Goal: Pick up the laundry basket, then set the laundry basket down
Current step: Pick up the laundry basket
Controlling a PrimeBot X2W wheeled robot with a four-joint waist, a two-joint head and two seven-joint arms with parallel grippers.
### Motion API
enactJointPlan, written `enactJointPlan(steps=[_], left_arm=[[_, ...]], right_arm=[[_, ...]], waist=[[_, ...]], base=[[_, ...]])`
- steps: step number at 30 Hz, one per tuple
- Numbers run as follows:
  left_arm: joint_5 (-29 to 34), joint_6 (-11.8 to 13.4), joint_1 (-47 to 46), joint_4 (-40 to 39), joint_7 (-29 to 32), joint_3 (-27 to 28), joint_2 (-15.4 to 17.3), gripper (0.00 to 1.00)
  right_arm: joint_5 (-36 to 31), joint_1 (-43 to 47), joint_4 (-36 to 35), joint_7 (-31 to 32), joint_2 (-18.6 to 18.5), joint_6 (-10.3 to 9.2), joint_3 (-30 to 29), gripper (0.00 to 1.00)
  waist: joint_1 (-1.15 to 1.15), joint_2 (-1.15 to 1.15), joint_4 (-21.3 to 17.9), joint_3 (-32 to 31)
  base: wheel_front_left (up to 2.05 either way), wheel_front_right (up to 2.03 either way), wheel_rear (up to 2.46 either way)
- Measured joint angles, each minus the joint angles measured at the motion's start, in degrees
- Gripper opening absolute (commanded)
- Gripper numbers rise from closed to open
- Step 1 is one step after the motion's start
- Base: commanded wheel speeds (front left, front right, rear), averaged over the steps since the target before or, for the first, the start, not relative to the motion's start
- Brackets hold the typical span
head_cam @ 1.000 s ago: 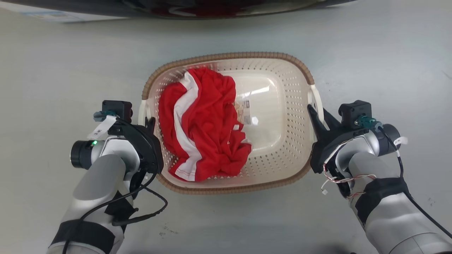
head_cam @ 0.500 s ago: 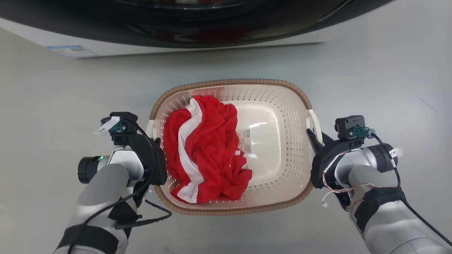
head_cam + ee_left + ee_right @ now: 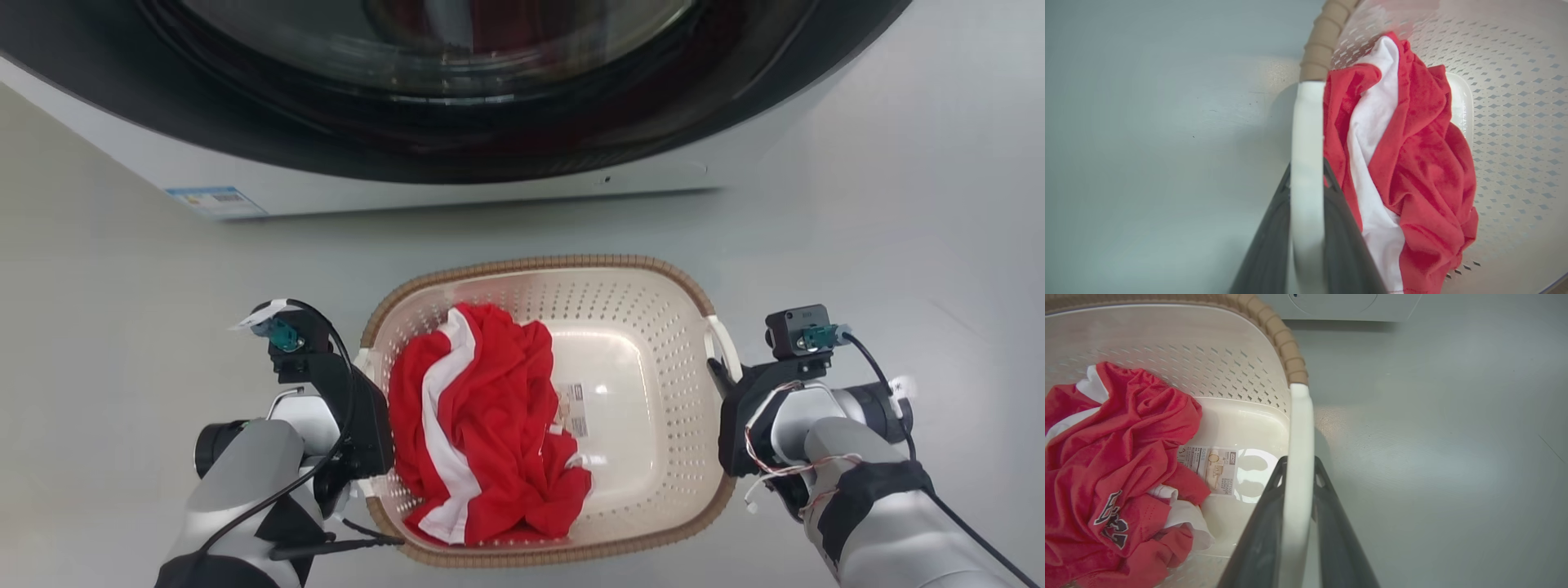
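The cream laundry basket (image 3: 653, 327) with its brown woven rim (image 3: 539, 265) sits low in the middle of the head view, between my two arms. A red and white garment (image 3: 482, 425) lies in its left half, beside a label (image 3: 575, 408) on the smooth base. My left gripper (image 3: 366, 377) is shut on the left white handle (image 3: 1306, 134), one dark finger (image 3: 1269, 249) on each side. The right gripper (image 3: 715, 374) is likewise shut on the right white handle (image 3: 1300, 424), its fingers (image 3: 1337, 535) clamping it. The base is off the floor.
A white washing machine with a dark round door (image 3: 490, 82) stands just beyond the basket, a blue label (image 3: 216, 200) on its lower front. Grey floor (image 3: 898, 204) spreads to both sides.
The head camera has moved: the washing machine has come well into view, and the basket and arms sit lower in the picture. Both grippers have kept their hold on the handles.
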Motion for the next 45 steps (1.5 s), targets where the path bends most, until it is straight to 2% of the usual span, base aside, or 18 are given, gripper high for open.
enactJointPlan(steps=[13, 27, 45], left_arm=[[-3.11, 0.01, 2.28, 0.53, 8.16, -0.52, 0.02, 0.0], [-5.9, 0.01, 4.69, 0.85, 14.38, -1.34, 0.62, 0.0], [-8.66, 0.01, 7.8, 1.13, 20.16, -1.88, 2.01, 0.0]], right_arm=[[3.24, 3.2, 1.03, 6.19, 0.29, 0.31, 1.24, 0.0], [7.57, 6.57, 0.96, 12.5, 0.62, 0.43, 2.69, 0.0], [14.74, 10.36, -2.14, 21.29, 0.68, 0.43, 5.15, 0.0]], waist=[[0.0, 0.0, 0.39, -9.68], [0.0, 0.0, 0.91, -18.47], [0.0, 0.0, 1.1, -26.73]], base=[[0.0, 0.0, 0.0], [0.0, 0.0, 0.0], [0.0, 0.0, 0.0]])
